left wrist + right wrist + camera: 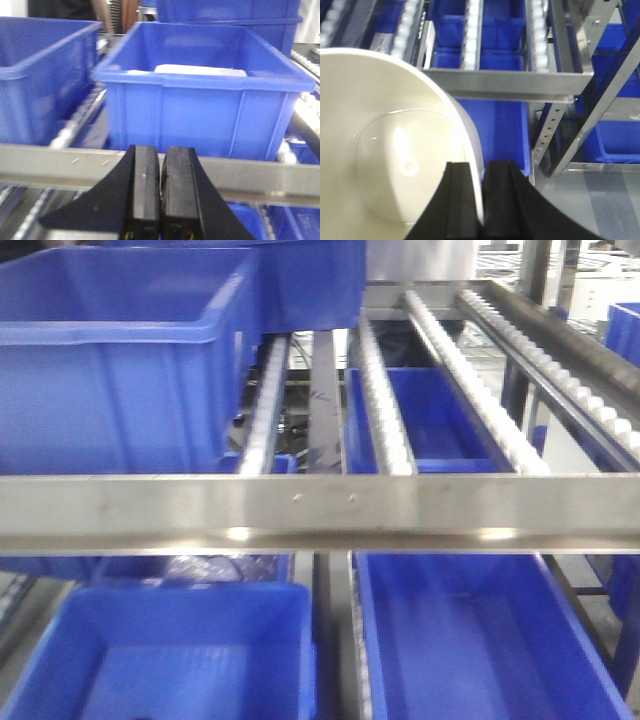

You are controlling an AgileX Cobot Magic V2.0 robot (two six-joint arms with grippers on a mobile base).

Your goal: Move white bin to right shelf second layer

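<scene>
The white bin (385, 150) fills the left half of the right wrist view, its glossy cream inside facing me. My right gripper (481, 200) is shut on its rim, one finger inside the wall and one outside. The bin hangs in front of and above a steel rack level of white roller rails (471, 30). The front view shows the same kind of roller rails (470, 400) sloping back behind a steel crossbar (320, 505); neither the bin nor a gripper shows there. My left gripper (161, 190) is shut on nothing, facing a blue crate (200, 110).
Large blue crates (110, 370) sit on the rollers at the left, and others (470, 640) stand on the level below. The crate before the left gripper holds a flat white thing (200, 70). A perforated steel upright (550, 130) and grey floor (600, 200) lie right of the bin.
</scene>
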